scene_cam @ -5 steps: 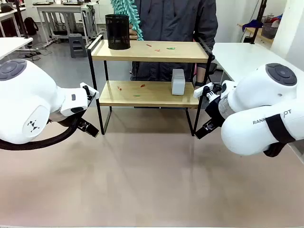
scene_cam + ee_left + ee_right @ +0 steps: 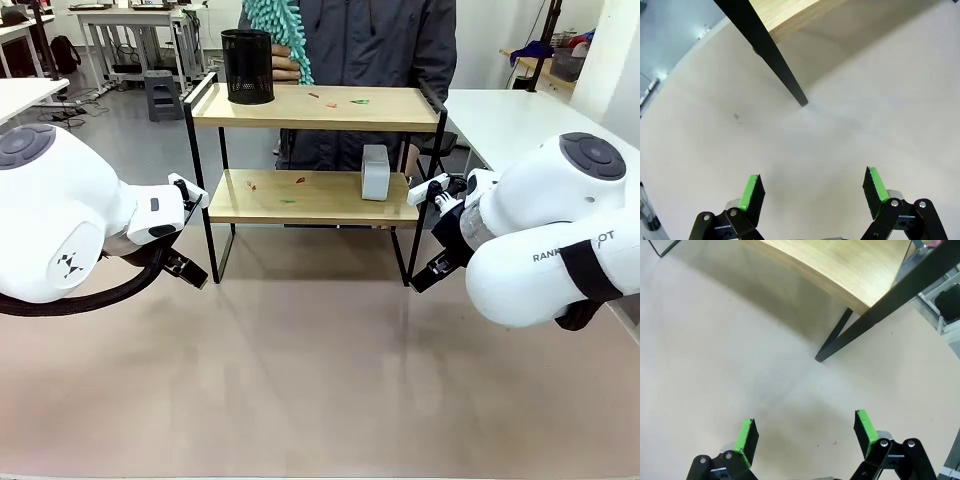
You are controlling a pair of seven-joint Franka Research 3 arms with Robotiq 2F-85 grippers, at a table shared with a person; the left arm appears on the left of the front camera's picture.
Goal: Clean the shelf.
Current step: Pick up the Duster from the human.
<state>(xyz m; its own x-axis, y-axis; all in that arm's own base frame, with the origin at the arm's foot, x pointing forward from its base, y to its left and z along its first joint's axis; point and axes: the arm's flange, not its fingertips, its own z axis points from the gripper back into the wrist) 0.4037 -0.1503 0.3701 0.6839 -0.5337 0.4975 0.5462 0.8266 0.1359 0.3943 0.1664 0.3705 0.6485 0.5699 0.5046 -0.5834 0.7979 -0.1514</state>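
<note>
Shelf position: the shelf [image 2: 390, 108] stood on the desk [image 2: 320, 380] at its far middle, between the two arms, with a person [image 2: 380, 50] right behind it.
Long axis: its two boards ran side to side across the robot's view, so one short end faced each arm.
Left claw: the left claw [image 2: 812, 187] hung wide and empty over bare desk. In its wrist view, the foot of a black shelf leg [image 2: 802, 102] lay ahead of the gap and apart from the pads.
Right claw: the right claw [image 2: 805, 432] was likewise spread wide and held nothing. A slanting leg foot [image 2: 819, 359] and the top and front edge of the lower board [image 2: 840, 265] lay ahead of it.
Nearer arm: neither, by my reading; each claw sat low near its own front corner of the shelf, about equally close.
Things on top board: a black mesh cup [image 2: 247, 66] stood at the left end, nearer the left arm, and small red and green scraps [image 2: 359, 101] lay toward the right.
Things on lower board: a white box [image 2: 375, 172] stood at the right end, nearer the right arm, and more scraps [image 2: 300, 181] lay left of it.
Person's tool: a teal duster [image 2: 280, 25] was held in a hand [image 2: 285, 68] just behind the cup.
Likely turn of the move: both boards lay above and beyond the claws, so any reach would go up and forward. The cup suits the left side and the box the right.
</note>
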